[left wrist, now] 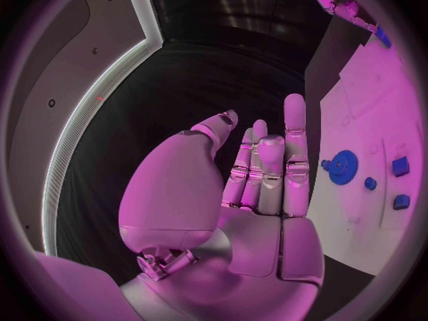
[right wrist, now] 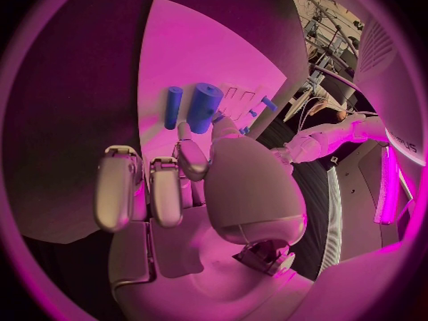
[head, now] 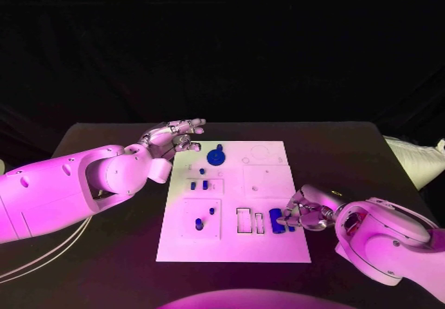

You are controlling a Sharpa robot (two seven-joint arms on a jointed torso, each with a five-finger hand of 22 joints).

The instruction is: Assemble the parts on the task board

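Black table, white task board [head: 232, 248] centred; right hand [head: 306, 215] sits at the board's near right edge.
Head view: blue cylinder [head: 276, 221] touches its fingertips, grip unclear; left hand [head: 174, 138] spread, empty. Right wrist view: cylinder [right wrist: 204, 107] lies lengthwise just beyond the fingers [right wrist: 192, 157].

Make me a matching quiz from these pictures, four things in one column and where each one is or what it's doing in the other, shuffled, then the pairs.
1. left hand
2. right hand
3. blue gear
4. task board

A. lies at the board's far end
B. open, above the board's far left corner
C. white, in the middle of the table
D. at the blue cylinder on the board's right edge

Pairs: 1-B, 2-D, 3-A, 4-C
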